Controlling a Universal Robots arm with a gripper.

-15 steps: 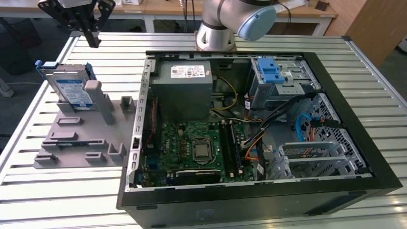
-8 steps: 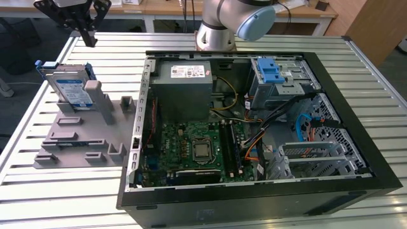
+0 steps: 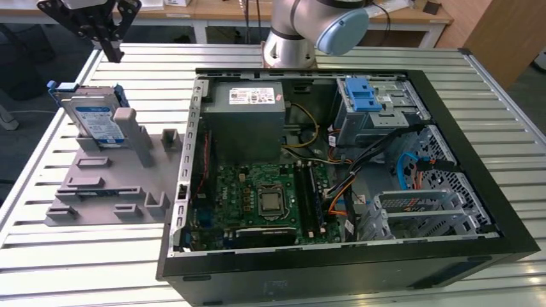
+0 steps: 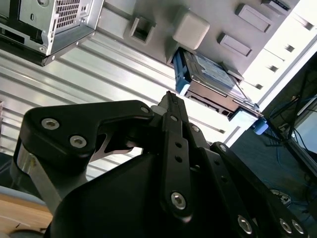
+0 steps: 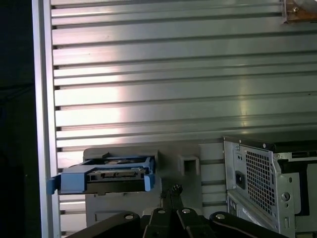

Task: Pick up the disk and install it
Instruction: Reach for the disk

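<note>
- The disk (image 3: 89, 112) stands on its edge in a slot of the grey holder (image 3: 102, 185). It is below the fingers (image 3: 112, 51) and apart from them, and it is not yet lifted.
- In the second wrist view the disk (image 4: 213, 79) is beyond the fingertips (image 4: 171, 119) and a little aside from the line in which they point.
- The fingers are closed together and they hold nothing.
- The blue rails (image 5: 74, 181) run round the edges of the disk, so the nearest free surfaces for the fingers are its two flat faces above the holder.
- My judgement: the step in hand is the approach for the pick.
- To do it well, the fingers should open wider than the thickness of the disk while they are high. They should then be centred over its upper edge and close on the flat faces, not on the rails.
- A straight pull along the slot should keep the disk from jamming in the holder.
- The label (image 3: 96, 125) on the face below the fingers is white and blue, and I cannot read its print.
- The holder lies on the ribbed metal bench (image 3: 94, 262), beside the open computer case (image 3: 341, 275).
- Inside the case, well apart from the fingers, are the power supply (image 3: 247, 134) with a white sticker (image 3: 252, 96), which is also not readable, and a metal drive cage (image 3: 401, 105).
</note>
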